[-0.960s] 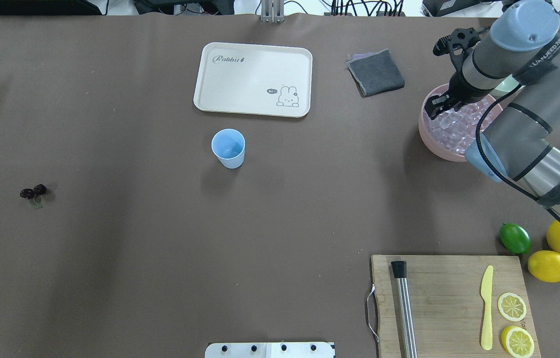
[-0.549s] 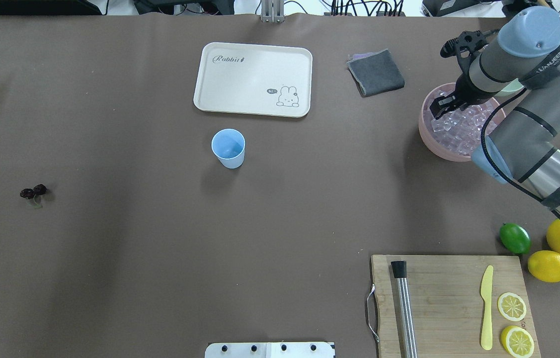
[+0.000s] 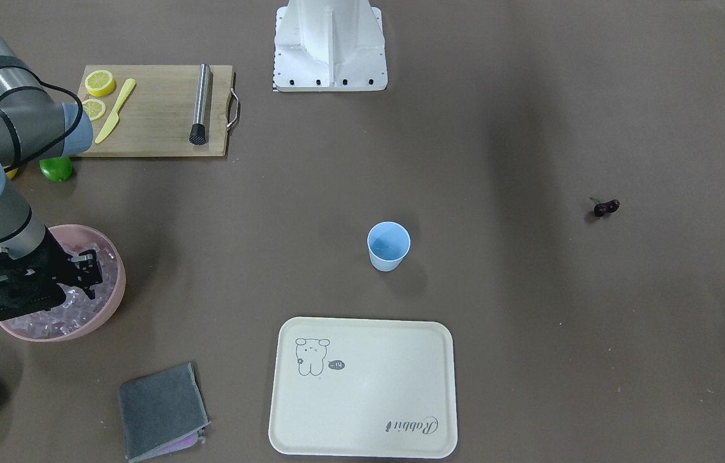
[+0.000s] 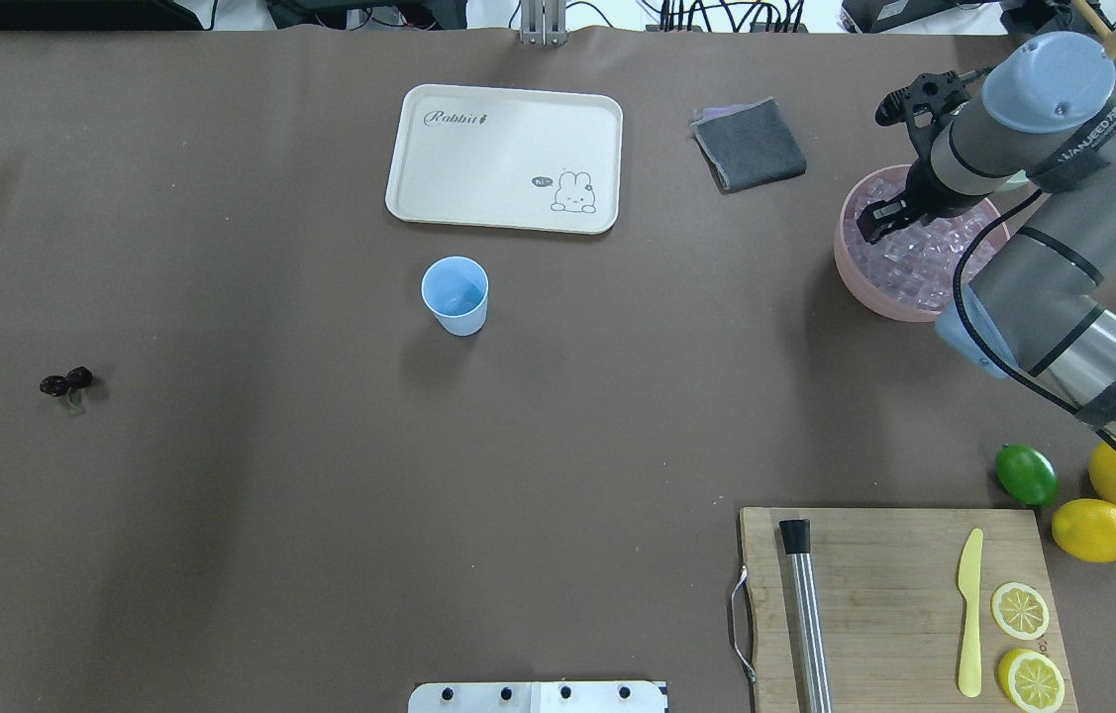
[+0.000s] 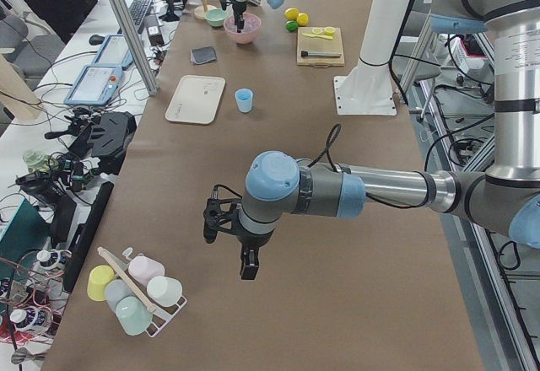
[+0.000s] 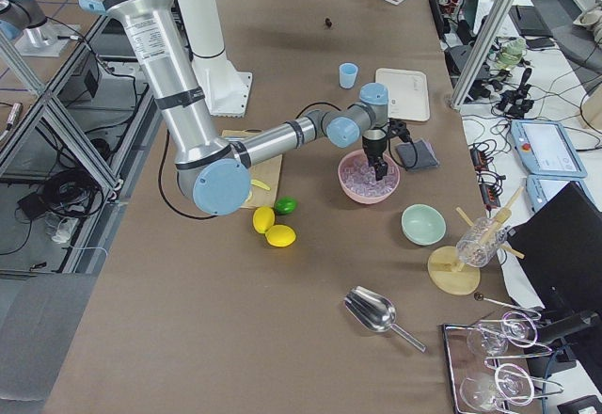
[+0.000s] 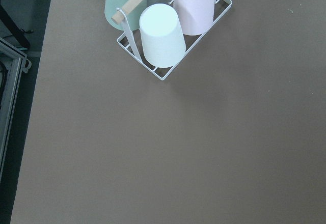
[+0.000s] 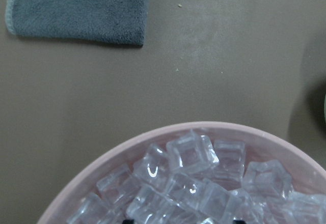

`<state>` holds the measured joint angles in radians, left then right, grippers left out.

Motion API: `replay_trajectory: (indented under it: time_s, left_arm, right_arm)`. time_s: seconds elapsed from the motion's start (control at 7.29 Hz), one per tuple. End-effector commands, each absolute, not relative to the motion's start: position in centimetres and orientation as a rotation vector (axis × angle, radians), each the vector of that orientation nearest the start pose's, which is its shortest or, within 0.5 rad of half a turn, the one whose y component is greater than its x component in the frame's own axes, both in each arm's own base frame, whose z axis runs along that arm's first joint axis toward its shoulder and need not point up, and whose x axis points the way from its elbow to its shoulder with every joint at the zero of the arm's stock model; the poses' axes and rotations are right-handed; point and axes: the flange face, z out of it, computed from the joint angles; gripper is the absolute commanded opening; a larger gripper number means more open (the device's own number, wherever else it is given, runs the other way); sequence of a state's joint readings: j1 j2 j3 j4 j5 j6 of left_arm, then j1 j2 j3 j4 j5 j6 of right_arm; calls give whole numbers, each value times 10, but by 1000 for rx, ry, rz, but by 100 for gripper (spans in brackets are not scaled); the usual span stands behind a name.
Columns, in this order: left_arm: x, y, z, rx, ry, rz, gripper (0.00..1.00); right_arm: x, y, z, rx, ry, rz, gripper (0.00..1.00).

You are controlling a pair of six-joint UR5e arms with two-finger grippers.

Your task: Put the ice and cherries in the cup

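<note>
Compared with a second ago, our right gripper (image 4: pixel 876 222) has slid a little further in over the ice (image 4: pixel 919 255), away from the rim of the pink bowl (image 4: pixel 862 287). Its jaws are spread with nothing between them. That bowl sits well off to the right of the cup (image 4: pixel 455 294), and the cherries (image 4: pixel 66 381) lie well off to its left on the counter (image 4: pixel 320 495). Cup and cherries haven't budged. Only the left-end camera catches the left gripper (image 5: pixel 246 266), far from the cup, and we can't tell how its jaws stand. The left wrist view shows a wire rack (image 7: pixel 163 74) of upturned cups.
</note>
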<state>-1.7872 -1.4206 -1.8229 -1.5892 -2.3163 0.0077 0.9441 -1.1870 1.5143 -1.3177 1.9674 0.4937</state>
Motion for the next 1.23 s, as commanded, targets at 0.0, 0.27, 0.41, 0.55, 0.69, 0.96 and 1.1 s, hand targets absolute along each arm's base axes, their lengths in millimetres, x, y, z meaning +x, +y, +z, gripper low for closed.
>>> replay_trajectory:
  time_s: [0.0, 0.27, 0.41, 0.55, 0.69, 0.96, 1.1]
  left_arm:
    - [-158, -411, 603, 198, 728, -153, 98]
    - [-158, -411, 602, 201, 727, -152, 98]
    - [-158, -411, 602, 201, 726, -152, 98]
    - [-158, -411, 602, 200, 727, -153, 98]
    - [-158, -411, 603, 199, 726, -153, 98]
    - [-158, -412, 603, 200, 728, -153, 98]
    - [-158, -412, 603, 200, 728, -153, 98]
  right_arm:
    - [-314, -590, 461, 292, -598, -244, 70]
    - [-327, -582, 463, 304, -570, -255, 64]
    - [-330, -582, 464, 300, -568, -257, 23]
    - [-331, -582, 457, 298, -581, -263, 21]
    - [-329, -581, 450, 293, -604, -267, 20]
    - [-302, -589, 414, 254, -629, -237, 20]
    - [-294, -587, 371, 233, -617, -226, 20]
